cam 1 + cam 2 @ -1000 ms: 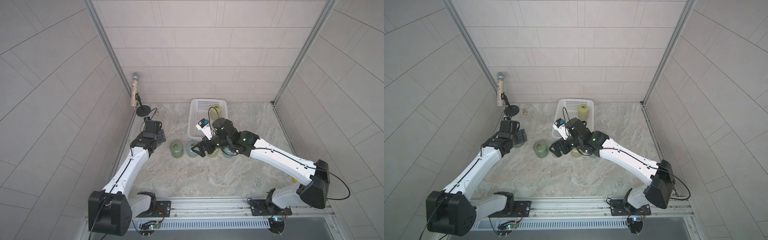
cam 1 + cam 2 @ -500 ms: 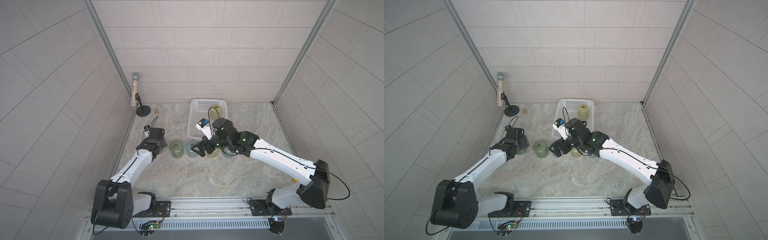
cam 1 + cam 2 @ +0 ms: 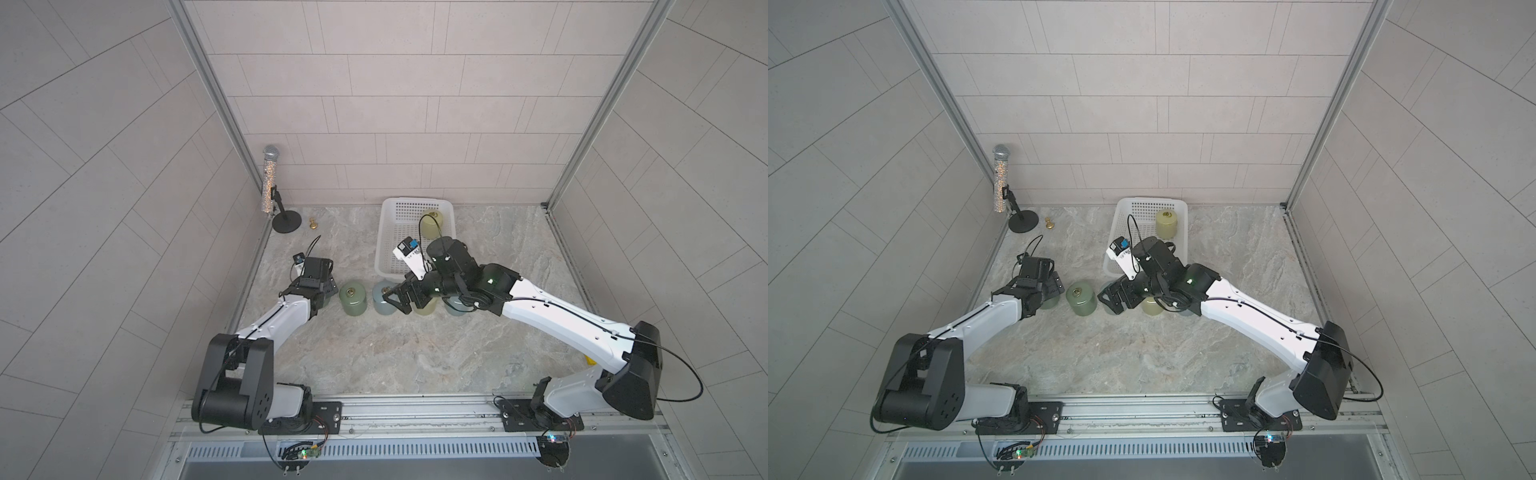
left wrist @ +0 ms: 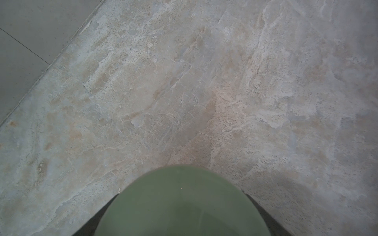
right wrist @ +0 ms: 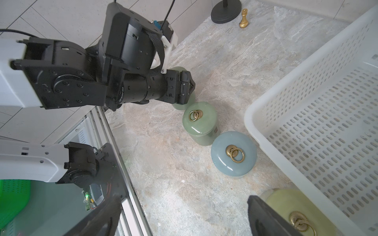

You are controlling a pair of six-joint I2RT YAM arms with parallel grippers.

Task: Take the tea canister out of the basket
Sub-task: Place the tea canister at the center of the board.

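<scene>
1 yellow canister (image 3: 432, 222) is left in the basket (image 3: 380, 241), at its upper right corner. Over the last second the left gripper (image 5: 189, 87) has been brought lower in both top views. The pale green canister (image 4: 184, 204) clamped between its widely set jaws has been carried to the left end of the row, just beside the green canister (image 5: 199, 122). Release onto the table (image 3: 374, 353) is judged to be due next. The right gripper (image 5: 184, 214) is held spread and empty. Lids are glossy, rounded and brass-ringed. The basket is perforated white plastic and the table is marbled.
</scene>
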